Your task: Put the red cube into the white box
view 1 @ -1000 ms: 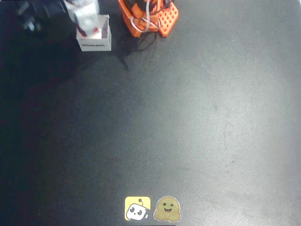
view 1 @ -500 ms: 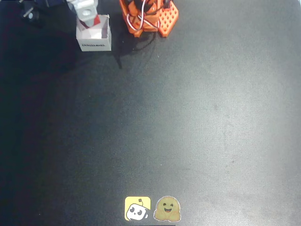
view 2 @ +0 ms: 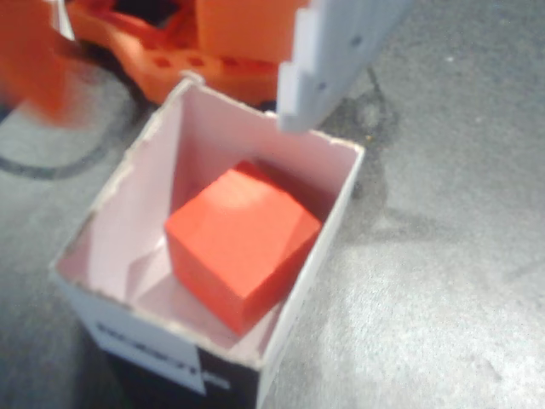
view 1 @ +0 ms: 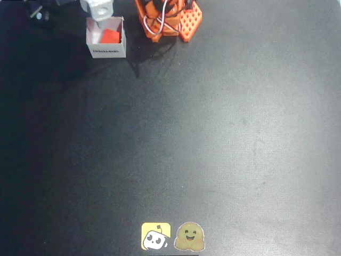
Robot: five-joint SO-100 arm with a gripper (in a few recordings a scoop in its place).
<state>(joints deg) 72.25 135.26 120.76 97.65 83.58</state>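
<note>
The red cube (view 1: 109,36) lies inside the white box (view 1: 107,50) at the table's far left, next to the arm's base. In the wrist view the red cube (view 2: 243,243) rests tilted on the floor of the white box (view 2: 328,226), with nothing touching it. My gripper (view 1: 99,9) hangs just beyond the box's far wall, at the picture's top edge. The wrist view shows the gripper (view 2: 170,81) open above the box's far rim, its white finger (view 2: 336,55) on the right and a blurred orange one (view 2: 34,64) on the left, both clear of the cube.
The arm's orange base (view 1: 169,18) stands right of the box, with a cable beside it. Two stickers, a yellow one (view 1: 156,236) and a brown smiling one (view 1: 189,237), lie at the near edge. The dark mat (view 1: 213,133) stretches wide between them.
The gripper has drawn back from over the box toward the top edge. The cube, earlier covered by the fingers, now sits free inside the box.
</note>
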